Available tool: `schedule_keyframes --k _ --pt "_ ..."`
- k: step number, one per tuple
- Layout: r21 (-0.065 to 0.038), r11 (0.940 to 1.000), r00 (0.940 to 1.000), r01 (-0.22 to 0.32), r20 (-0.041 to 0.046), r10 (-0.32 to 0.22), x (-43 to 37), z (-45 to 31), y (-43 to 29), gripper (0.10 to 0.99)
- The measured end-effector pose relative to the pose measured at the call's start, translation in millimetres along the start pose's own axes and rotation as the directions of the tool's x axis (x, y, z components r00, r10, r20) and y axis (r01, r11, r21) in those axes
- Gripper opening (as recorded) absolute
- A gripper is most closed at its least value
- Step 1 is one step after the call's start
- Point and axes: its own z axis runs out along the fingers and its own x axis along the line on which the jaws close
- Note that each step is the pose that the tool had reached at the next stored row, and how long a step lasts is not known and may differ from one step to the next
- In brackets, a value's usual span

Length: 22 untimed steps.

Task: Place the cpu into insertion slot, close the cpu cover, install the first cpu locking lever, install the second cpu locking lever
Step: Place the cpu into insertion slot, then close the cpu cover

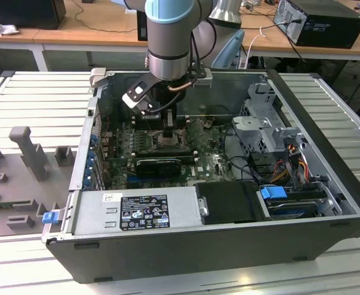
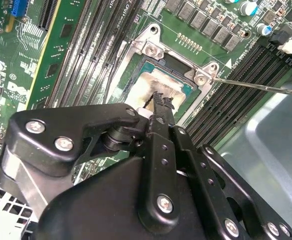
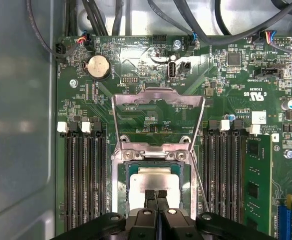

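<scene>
Grey arm reaches straight down into the open computer case on the ribbed desk. Its black fingers are pressed together, gripping nothing, with their tips just over the cpu, which lies in the insertion slot. The cpu cover stands swung open. Memory slots flank both sides.

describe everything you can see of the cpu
The cpu is a thin square chip with a pale beige-silver, metal-looking face. It appears to lie flat in the insertion slot, inside the slot's silvery rim. The cpu cover stands swung open and is not on the chip. The gripper, fingers shut, sits over one edge of the chip; whether it touches cannot be told.
</scene>
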Motion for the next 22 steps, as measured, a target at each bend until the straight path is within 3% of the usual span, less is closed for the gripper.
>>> schedule_keyframes --k 5,10,22 --pt "0.000 1.0000 1.0000 -0.001 0.0004 0.001 0.1 -4.9 0.2 0.106" --pt "0.002 1.0000 1.0000 -0.002 -0.0004 0.002 -0.3 -5.0 3.8 0.106" --pt "0.003 1.0000 1.0000 -0.002 -0.0003 0.002 0.3 -7.7 4.3 0.106"
